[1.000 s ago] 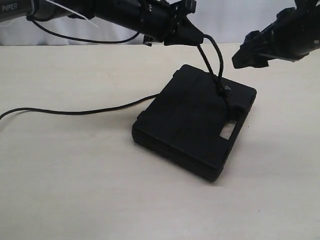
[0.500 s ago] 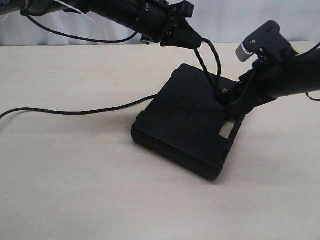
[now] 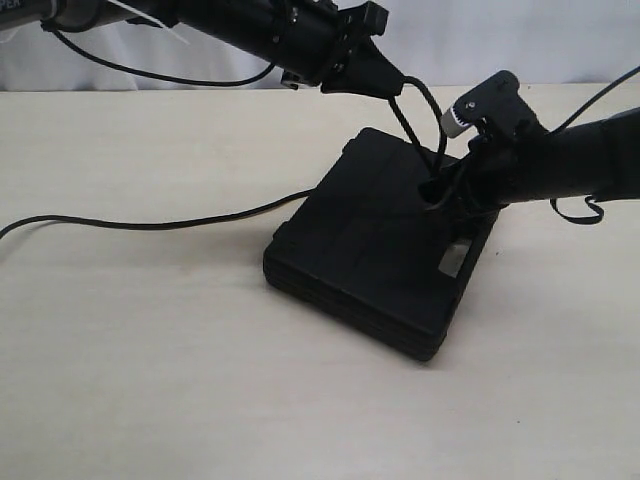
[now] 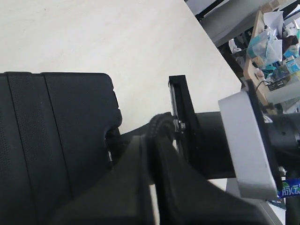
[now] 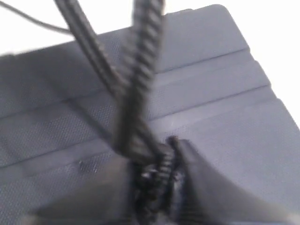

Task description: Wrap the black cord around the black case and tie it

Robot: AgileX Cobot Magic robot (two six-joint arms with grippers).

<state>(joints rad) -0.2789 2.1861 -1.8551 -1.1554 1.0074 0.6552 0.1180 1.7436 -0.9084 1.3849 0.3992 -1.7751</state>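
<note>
The black case (image 3: 370,260) lies flat in the middle of the table. The black cord (image 3: 150,224) runs in from the left and passes under the case. Two strands rise off the lid to my left gripper (image 3: 390,80), which hangs above the case's far edge, shut on them. In the left wrist view the cord (image 4: 161,123) sits pinched at the left gripper (image 4: 152,140), beside the case (image 4: 47,140). My right gripper (image 3: 440,192) rests low on the lid by the handle. Its blurred fingers (image 5: 197,168) press both sides of the cord's knot (image 5: 159,159) on the case (image 5: 211,93).
The pale table (image 3: 150,380) stretches round the case. A thin robot cable (image 3: 160,75) hangs behind the left arm, and another one loops (image 3: 575,210) under the right arm. Cluttered shelves (image 4: 272,42) stand beyond the table's edge.
My right gripper came down from the upper right to the knot on the lid and closed its wide jaws on it. The left gripper stayed almost still with the cord.
</note>
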